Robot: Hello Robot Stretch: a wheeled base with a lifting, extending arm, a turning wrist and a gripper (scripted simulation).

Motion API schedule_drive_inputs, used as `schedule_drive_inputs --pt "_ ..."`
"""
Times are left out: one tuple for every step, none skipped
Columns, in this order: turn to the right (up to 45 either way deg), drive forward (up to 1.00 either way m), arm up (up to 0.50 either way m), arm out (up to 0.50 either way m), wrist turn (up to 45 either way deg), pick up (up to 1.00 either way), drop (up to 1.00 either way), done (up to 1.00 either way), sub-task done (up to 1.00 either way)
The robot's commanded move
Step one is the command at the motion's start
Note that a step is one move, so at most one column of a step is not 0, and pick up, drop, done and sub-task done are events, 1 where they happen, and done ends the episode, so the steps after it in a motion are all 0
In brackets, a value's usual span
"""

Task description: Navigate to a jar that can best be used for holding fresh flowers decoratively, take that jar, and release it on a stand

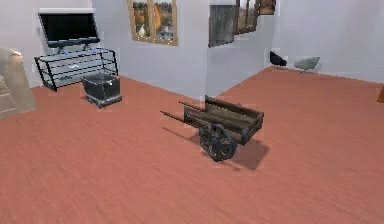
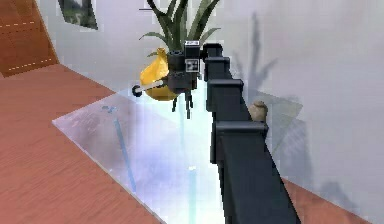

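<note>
Floor of reddish boards [image 1: 100, 180] spans the forward view. At upper left a dark television [image 1: 68, 28] sits on a glass stand [image 1: 75, 66] against the pale wall, and a dark box [image 1: 102, 88] is on the floor just in front of the stand. A beige furniture piece [image 1: 12, 85] shows at the left edge. Near the middle a wooden cart [image 1: 222, 125] with dark spoked wheels stands alone on the boards, well apart from the stand. A framed picture [image 1: 153, 20] hangs on the back wall. In the arm side view the dark arm [image 2: 240, 150] rises from the bottom edge over a pale glass tabletop [image 2: 110, 130]. The gripper [image 2: 181, 100] is at its far end, with thin fingers pointing down toward the glass. A yellow spouted object [image 2: 155, 72] is right at the gripper, and a leafy plant [image 2: 185, 20] stands behind it. Whether the pincer grips anything cannot be told. A small tan jar [image 2: 260, 110] stands upright just right of the arm, near the white wall and apart from the gripper. A brown door [image 2: 20, 40] and a wall picture [image 2: 78, 10] are at upper left.
</note>
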Motion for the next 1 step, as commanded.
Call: schedule_drive_inputs --pt "0.0 0.00 0.00 0.00 -45.0 0.00 0.00 0.00 0.00"
